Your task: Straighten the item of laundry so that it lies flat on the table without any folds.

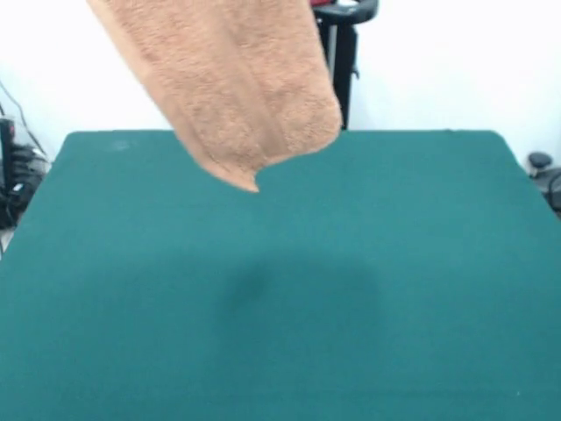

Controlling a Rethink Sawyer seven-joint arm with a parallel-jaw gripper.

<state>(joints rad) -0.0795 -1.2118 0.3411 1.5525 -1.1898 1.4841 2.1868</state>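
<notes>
The light orange-tan terry-cloth towel (pixel 232 83) hangs in the air at the top of the front view, left of centre. It slants down to the right, and its lowest corner points down at about the table's far third. A ribbed band runs lengthwise down to its lower edge. It does not touch the dark green table (pixel 280 316); a soft shadow lies on the cloth below it. The top of the towel runs out of the picture. The gripper that holds it is hidden above the top edge.
The robot's black pedestal (pixel 342 61) stands behind the table's far edge, right of the towel. Dark cables and equipment (pixel 13 175) sit off the table's left side, and a dark object (pixel 543 171) off its right side.
</notes>
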